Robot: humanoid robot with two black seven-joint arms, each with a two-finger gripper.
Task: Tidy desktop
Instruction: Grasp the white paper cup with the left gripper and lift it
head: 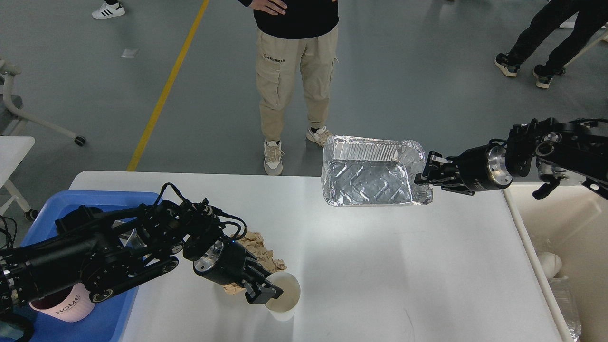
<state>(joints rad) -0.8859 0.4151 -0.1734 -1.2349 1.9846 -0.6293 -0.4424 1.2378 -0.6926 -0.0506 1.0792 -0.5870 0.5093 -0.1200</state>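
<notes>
I see through one camera on my head, looking forward and steeply down over the white desktop (361, 266), with grey floor (427, 71) beyond, seemingly fairly near.

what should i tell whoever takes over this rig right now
Right gripper: shut on the foil tray, held above the desktop near the beige bin.
Left gripper: at the rim of the white paper cup; grip unclear.
Crumpled brown paper lies on the desktop.
Pink mug already in the blue tray.
Left: tray, cup, paper.
</notes>
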